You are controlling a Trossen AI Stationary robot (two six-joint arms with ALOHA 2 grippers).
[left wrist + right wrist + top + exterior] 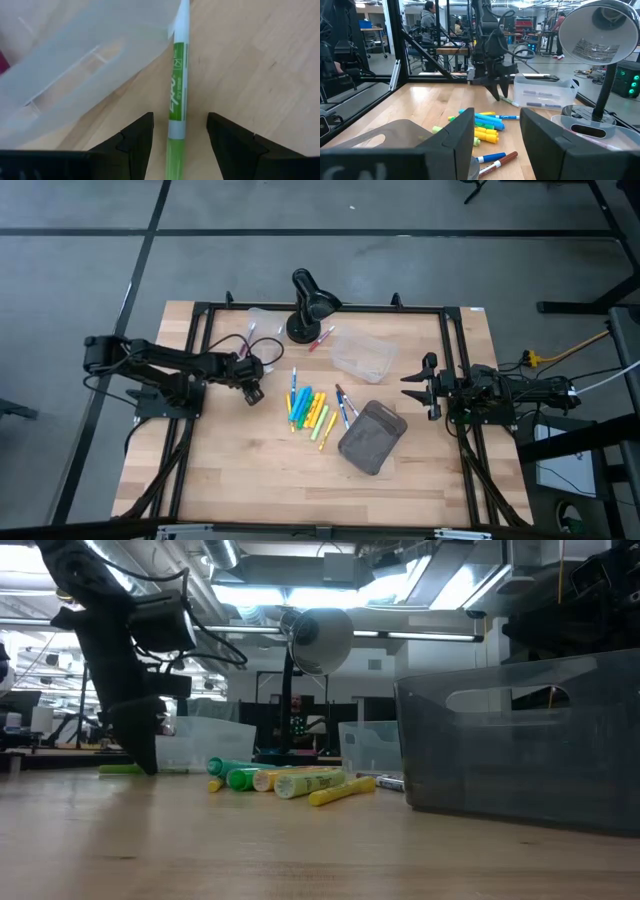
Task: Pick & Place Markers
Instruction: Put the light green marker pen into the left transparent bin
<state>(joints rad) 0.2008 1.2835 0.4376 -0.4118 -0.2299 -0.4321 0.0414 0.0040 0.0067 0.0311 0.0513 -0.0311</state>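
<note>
My left arm reaches across the counter [240, 480] from its base at the left edge, elbow bent and wrist angled down, so that my left tool [251, 391] points at the wood just beside a clear plastic bin [75, 65]. Its fingers [135, 145] stand apart, and a green marker [177, 100] lies flat on the counter between them, its far end reaching past the bin's corner. Neither finger touches it. From the low view the same tool [140, 755] hangs tip-down with its tip at the surface.

My right arm waits at the right edge of the counter, held level, its right tool [420, 387] aimed inward with the fingers parted and nothing between them.

Most of the other markers [310, 410] lie in a loose heap near the middle of the counter: yellow, green, blue and orange. Just beside them sits a grey plastic bin. A second clear bin [362, 355] and a black desk lamp [308, 302] stand toward the far side.
</note>
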